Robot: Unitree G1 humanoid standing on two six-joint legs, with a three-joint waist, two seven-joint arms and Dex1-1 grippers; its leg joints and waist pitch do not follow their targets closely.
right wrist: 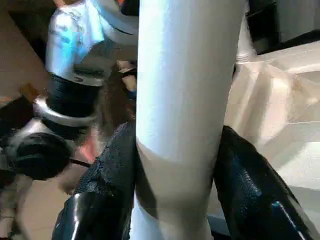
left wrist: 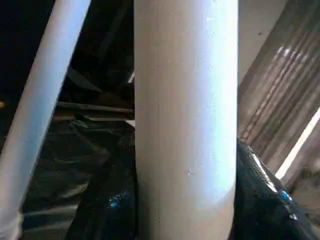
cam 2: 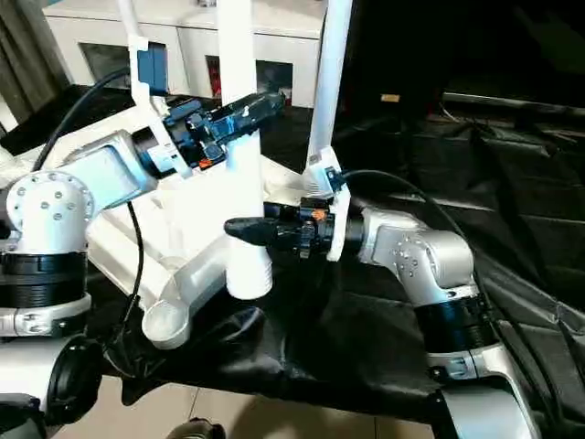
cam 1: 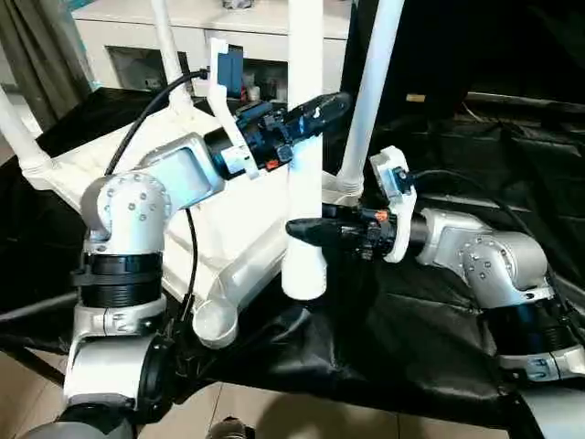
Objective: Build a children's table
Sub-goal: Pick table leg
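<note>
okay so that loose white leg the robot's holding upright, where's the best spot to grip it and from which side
Judging by its pose, grip the loose leg on its round shaft, from opposite sides, as now: the left gripper clamps it higher up, the right gripper just above the wide open end. The shaft is smooth and slightly tapered, so two spaced grips should keep it upright while it goes to the empty corner socket.

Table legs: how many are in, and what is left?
Three legs already stand up from the upside-down tabletop. The fourth leg is held upright by both the left end effector and the right end effector. Left to do: seat it in the empty near corner socket.
</note>
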